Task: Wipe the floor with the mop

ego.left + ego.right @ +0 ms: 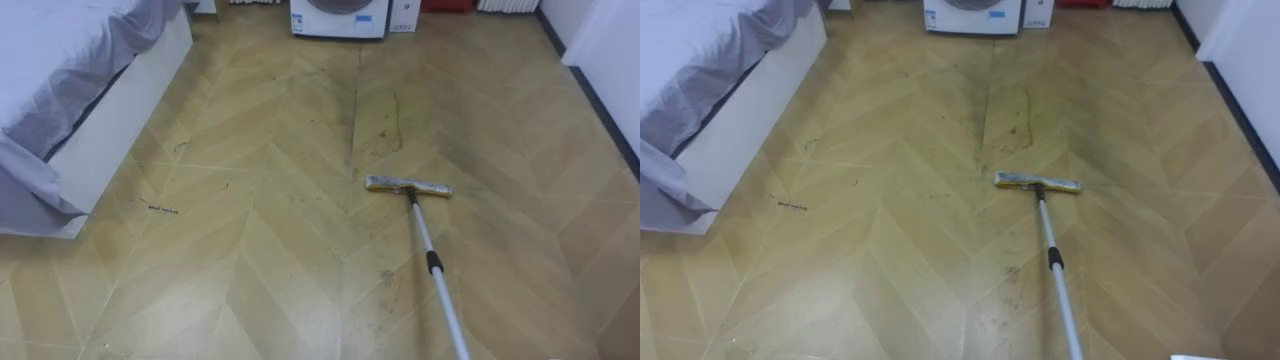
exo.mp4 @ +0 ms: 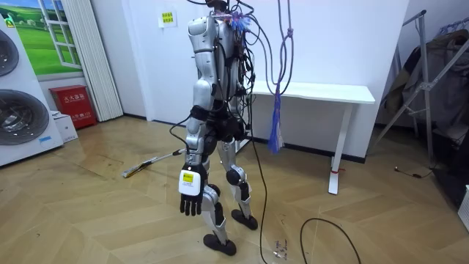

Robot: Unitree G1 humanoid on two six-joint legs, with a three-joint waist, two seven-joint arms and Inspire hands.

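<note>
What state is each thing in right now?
mop: head flat on floor, handle slanting to lower right
floor: dark smears ahead of mop head
washing machine: door shut
bed: grey sheet draped over
left hand: open, hanging at side

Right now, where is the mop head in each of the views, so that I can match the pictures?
Left eye view: the mop head lies flat on the floor, right of centre.
Right eye view: the mop head lies a little right of centre.
Room view: the mop head lies on the floor, on the room view's left of the robot's legs.
Shared landmark: the washing machine, at the top edge in both eye views and far left in the room view.
</note>
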